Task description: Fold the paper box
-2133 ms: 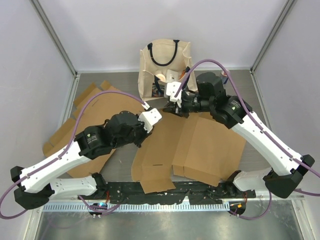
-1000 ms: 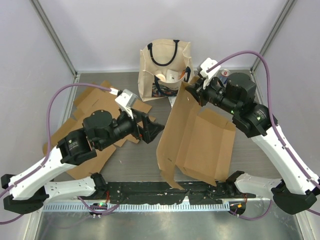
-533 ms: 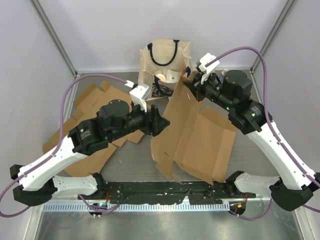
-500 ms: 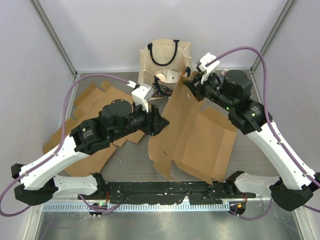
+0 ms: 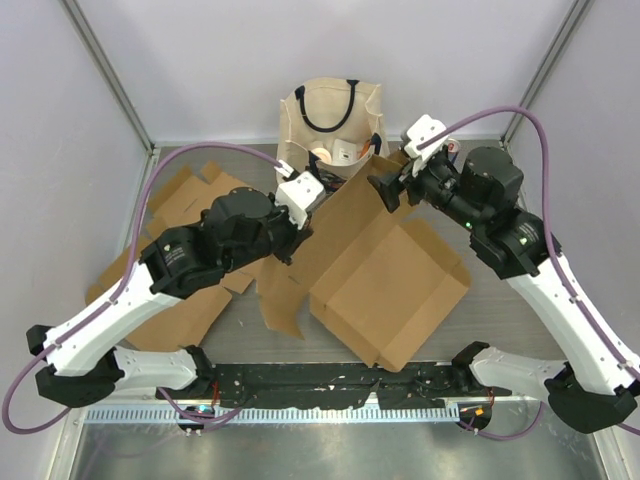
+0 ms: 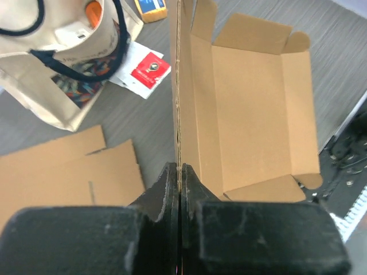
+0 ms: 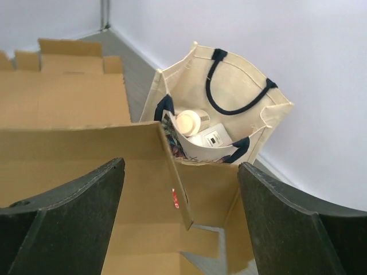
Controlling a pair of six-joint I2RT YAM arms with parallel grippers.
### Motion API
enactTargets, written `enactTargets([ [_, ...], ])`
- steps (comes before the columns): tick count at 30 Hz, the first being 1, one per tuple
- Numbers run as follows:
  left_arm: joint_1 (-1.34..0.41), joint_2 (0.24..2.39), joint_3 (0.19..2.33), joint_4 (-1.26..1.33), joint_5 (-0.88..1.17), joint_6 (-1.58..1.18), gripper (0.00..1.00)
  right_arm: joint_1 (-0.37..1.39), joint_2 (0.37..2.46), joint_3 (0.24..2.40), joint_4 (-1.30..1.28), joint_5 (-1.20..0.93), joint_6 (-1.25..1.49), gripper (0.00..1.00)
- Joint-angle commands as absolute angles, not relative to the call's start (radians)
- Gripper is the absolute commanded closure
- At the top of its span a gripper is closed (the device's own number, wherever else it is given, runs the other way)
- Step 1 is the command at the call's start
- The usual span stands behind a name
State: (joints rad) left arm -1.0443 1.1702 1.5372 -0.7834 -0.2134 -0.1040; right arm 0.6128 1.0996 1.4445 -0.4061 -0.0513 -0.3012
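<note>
we see a cream tote bag (image 5: 330,120) with dark handles standing at the far edge of the grey table (image 5: 245,325), a white tub (image 7: 192,121) and papers inside. a red card (image 6: 150,66) lies beside it; flat cardboard sheets (image 5: 185,200) lie to the left.

Table (image 5: 240,335): flat cardboard sheets (image 5: 185,200) left of left tool (image 6: 179,169), tote bag (image 5: 330,110) just beyond right tool (image 5: 385,190), red packet (image 6: 150,66) by bag, paper box (image 5: 390,290) held up by left tool.
</note>
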Motion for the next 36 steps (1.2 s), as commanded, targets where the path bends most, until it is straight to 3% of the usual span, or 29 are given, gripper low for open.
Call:
enactTargets([
  [1, -0.986, 1.118, 1.581, -0.817, -0.066, 0.156, 1.0, 0.615, 1.058, 1.567, -0.556, -0.28, -0.507, 0.16],
  [5, -0.951, 1.127, 1.604, -0.853, 0.047, 0.274, 1.0, 0.617, 1.095, 1.706, -0.73, -0.345, -0.61, 0.19],
  [16, -0.904, 1.284, 1.859, -1.017, 0.262, 0.489, 1.0, 0.621, 1.175, 1.828, -0.811, -0.618, -0.612, 0.2],
  [20, -0.904, 1.379, 1.986, -1.127, 0.295, 0.54, 1.0, 0.649, 1.204, 1.842, -0.833, -0.603, -0.621, 0.23],
  [26, -0.902, 1.462, 2.086, -1.198, 0.278, 0.591, 1.0, 0.653, 1.21, 1.829, -0.839, -0.546, -0.624, 0.46],
  [36, -0.904, 1.516, 2.144, -1.223, 0.244, 0.617, 1.0, 0.709, 1.222, 1.821, -0.92, -0.388, -0.623, 0.48],
])
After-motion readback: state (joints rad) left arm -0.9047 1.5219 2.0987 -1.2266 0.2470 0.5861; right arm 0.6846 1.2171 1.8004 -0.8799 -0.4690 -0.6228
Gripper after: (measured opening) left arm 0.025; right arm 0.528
